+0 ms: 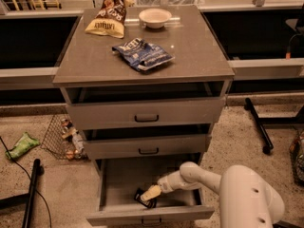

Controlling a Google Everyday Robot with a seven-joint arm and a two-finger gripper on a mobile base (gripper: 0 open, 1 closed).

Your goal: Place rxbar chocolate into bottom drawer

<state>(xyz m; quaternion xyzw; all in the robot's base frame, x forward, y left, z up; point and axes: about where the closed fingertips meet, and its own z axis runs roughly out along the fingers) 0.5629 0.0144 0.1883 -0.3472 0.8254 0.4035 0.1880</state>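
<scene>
The bottom drawer point(149, 216) is pulled out wide, and its grey floor shows. My white arm reaches in from the lower right. My gripper point(152, 193) is low inside the drawer, near its front middle. The rxbar chocolate point(142, 198), a small dark bar, is right under and just left of the gripper's tip, on or just above the drawer floor. I cannot tell whether the gripper still holds it.
A blue-and-white snack bag point(142, 54), a yellow-and-brown chip bag point(108, 18) and a white bowl point(155, 17) are on the cabinet top. The top drawer point(146, 113) and middle drawer point(148, 146) are slightly ajar. A wire basket point(64, 137) stands on the floor at the left, and a black stand leg point(259, 125) at the right.
</scene>
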